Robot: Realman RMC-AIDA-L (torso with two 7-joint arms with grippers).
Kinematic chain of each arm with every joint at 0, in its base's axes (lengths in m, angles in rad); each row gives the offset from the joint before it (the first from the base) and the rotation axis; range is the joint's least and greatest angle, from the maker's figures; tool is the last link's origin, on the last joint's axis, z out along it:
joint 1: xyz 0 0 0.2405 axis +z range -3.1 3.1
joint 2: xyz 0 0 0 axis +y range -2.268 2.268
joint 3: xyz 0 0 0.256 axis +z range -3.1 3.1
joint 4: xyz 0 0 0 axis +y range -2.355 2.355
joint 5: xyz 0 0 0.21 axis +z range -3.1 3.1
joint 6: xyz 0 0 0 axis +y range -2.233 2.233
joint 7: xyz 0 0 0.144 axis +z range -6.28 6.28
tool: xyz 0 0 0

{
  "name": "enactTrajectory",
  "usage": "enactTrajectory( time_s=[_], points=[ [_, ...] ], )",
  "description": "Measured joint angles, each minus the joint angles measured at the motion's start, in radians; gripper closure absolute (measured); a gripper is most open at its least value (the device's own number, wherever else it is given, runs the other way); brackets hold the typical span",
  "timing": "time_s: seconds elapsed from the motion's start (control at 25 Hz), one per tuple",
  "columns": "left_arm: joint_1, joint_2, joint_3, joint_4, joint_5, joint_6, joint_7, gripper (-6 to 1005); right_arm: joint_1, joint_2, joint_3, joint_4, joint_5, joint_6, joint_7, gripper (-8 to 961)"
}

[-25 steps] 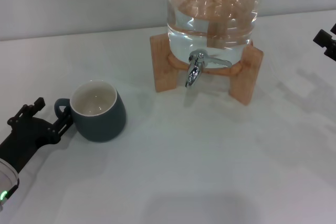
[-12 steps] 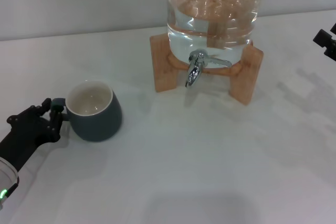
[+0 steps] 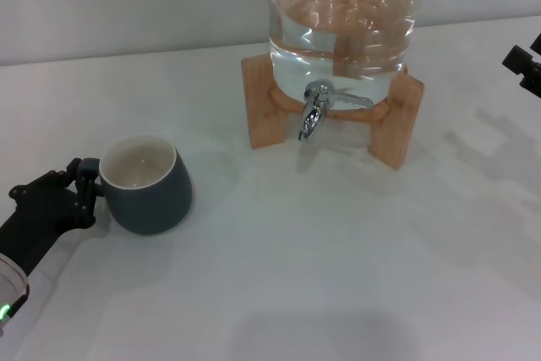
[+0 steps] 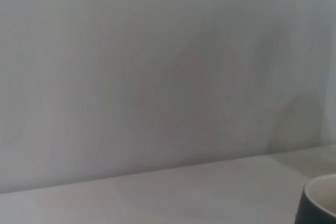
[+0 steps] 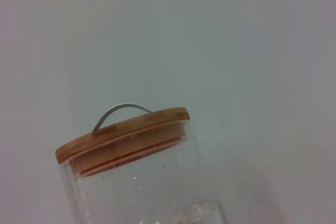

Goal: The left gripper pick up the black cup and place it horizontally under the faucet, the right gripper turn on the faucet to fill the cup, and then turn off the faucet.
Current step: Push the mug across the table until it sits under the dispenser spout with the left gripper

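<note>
The black cup point(image 3: 145, 183), dark grey-teal outside and cream inside, stands upright at the left of the white table. My left gripper point(image 3: 82, 183) is shut on its loop handle from the left. The cup's rim also shows in the left wrist view point(image 4: 321, 203). The chrome faucet point(image 3: 314, 112) points down from the clear glass jar point(image 3: 342, 23) at the back centre, well to the right of the cup. My right gripper point(image 3: 524, 65) shows only partly at the far right edge, away from the faucet.
The jar holds water and rests on a wooden stand point(image 3: 397, 120). Its wooden lid with a wire handle shows in the right wrist view point(image 5: 123, 134). A pale wall runs behind the white table point(image 3: 338, 251).
My left gripper closed on the cup's handle. The cup then shifted a little to the left and toward me. The right gripper has not moved.
</note>
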Motion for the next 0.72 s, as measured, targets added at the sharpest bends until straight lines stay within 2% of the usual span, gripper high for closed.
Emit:
enactTrajectory(
  time_s=[0.44, 0.72],
  points=[
    [-0.049, -0.002, 0.017, -0.018, 0.002, -0.010, -0.005, 857, -0.004, 0.005, 0.000, 0.000, -0.007, 0.002, -0.002, 111],
    [-0.046, -0.003, 0.093, -0.093, 0.000, -0.010, -0.007, 857, -0.009, 0.007, 0.000, 0.000, -0.007, 0.011, -0.003, 111]
  ],
)
